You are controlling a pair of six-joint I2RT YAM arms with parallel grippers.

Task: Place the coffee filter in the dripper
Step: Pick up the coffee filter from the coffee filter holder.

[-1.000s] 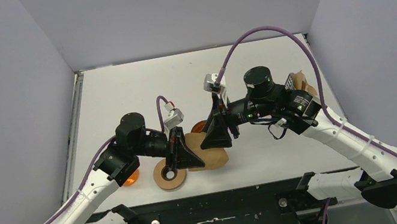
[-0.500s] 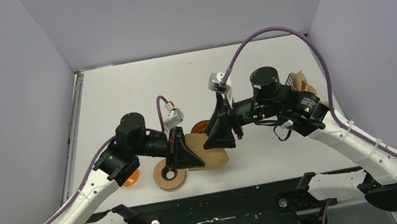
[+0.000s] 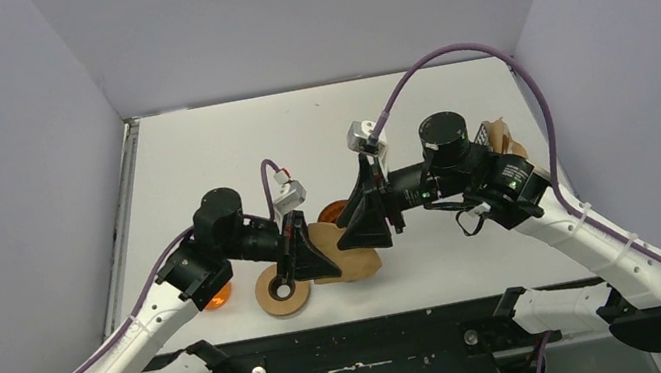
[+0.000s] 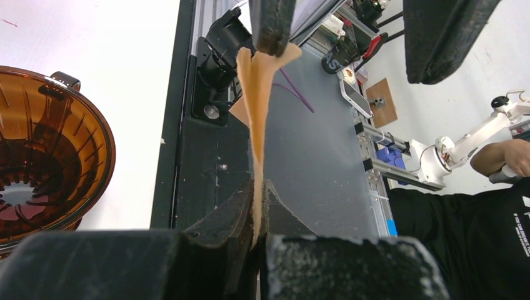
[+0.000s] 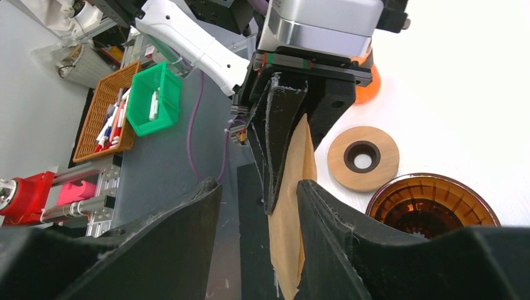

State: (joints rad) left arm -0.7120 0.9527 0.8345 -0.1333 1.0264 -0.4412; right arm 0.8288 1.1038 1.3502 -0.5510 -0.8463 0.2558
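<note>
The left gripper [image 4: 256,194] is pressed together on the lower edge of the filter [image 4: 256,112], a flat brown paper held on edge above the table [image 3: 230,153]. In the left wrist view the paper rises straight out of the pinch and widens towards its top.

The right gripper [image 5: 259,190] faces it from the other side with its jaws spread about halfway. The filter's free end lies between the two fingers. One finger [image 4: 272,28] touches the top corner of the paper, and the other finger [image 4: 444,37] stands well apart from it, so the paper is not clamped on this side. In the right wrist view the filter sits just beside the right-hand finger [image 5: 350,250], with a clear gap to the left-hand one.

The dripper [image 4: 62,156], amber and ribbed, stands upright on the table just beside and below the filter, with nothing in it. A wooden ring [image 5: 381,169] lies flat next to the dripper, below the left gripper.
</note>
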